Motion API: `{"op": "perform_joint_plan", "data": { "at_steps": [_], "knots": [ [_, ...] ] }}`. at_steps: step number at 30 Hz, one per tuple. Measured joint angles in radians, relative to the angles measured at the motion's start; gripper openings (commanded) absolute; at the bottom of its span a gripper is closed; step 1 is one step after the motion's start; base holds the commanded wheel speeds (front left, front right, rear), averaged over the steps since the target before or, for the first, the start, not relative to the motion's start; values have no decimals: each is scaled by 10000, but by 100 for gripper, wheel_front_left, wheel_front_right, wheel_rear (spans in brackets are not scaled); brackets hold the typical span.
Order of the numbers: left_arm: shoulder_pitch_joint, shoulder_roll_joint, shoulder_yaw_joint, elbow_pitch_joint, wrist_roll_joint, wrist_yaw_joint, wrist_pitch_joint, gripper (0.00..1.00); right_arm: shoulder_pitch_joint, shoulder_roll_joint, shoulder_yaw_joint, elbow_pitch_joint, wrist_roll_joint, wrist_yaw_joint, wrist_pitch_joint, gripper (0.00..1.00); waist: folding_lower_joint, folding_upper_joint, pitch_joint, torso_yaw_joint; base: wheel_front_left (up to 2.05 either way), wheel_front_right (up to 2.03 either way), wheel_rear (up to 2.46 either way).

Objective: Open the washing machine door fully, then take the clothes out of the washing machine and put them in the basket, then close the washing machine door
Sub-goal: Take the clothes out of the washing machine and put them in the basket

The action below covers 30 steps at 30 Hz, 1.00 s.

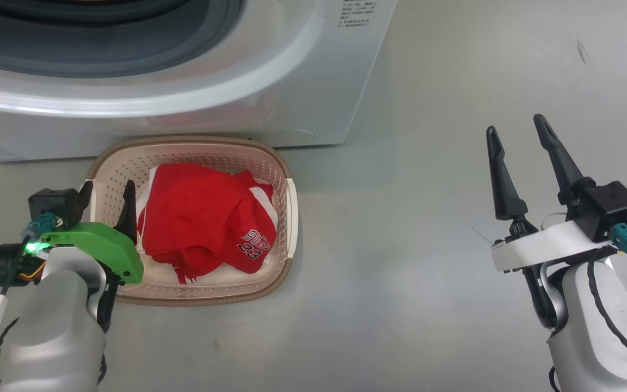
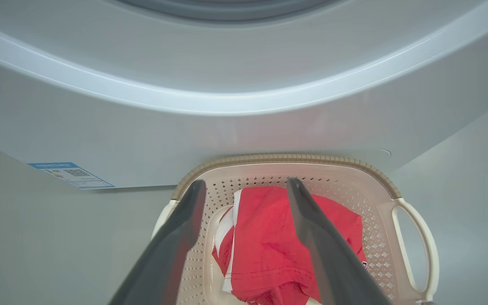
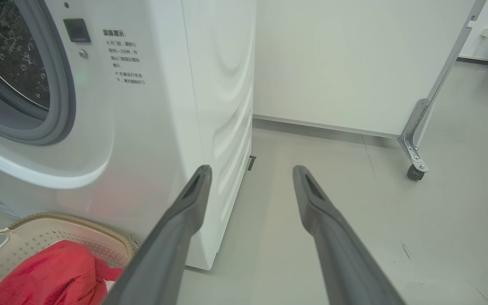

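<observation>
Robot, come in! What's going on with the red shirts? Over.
Left pincer open above basket. Right pincer open, empty, over floor. Clothes in basket. Nothing in the way.

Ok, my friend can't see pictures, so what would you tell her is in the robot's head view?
Red clothes lie heaped in a small cream basket on the grey floor, right in front of a white washing machine. The left pincer is open over the basket's left edge, and the right pincer is open above the floor, off to the right.
</observation>
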Motion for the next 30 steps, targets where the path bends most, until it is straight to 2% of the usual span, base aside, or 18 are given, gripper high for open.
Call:
{"op": "perform_joint_plan", "data": {
  "at_steps": [7,15,30],
  "knots": [
    [523,-25,-81,-796,-15,-40,-31,100,534,33,-81,278,17,2,2,100,0,0,-1123,422,0,0,0],
    [1125,-10,150,-2637,-40,-42,-31,100,980,84,-61,456,61,12,2,100,0,0,-2106,733,0,0,0],
    [3638,-88,301,-5375,-408,-44,-31,100,1765,222,121,554,288,10,2,100,-1,0,-3651,1053,0,0,0]
  ]
}}
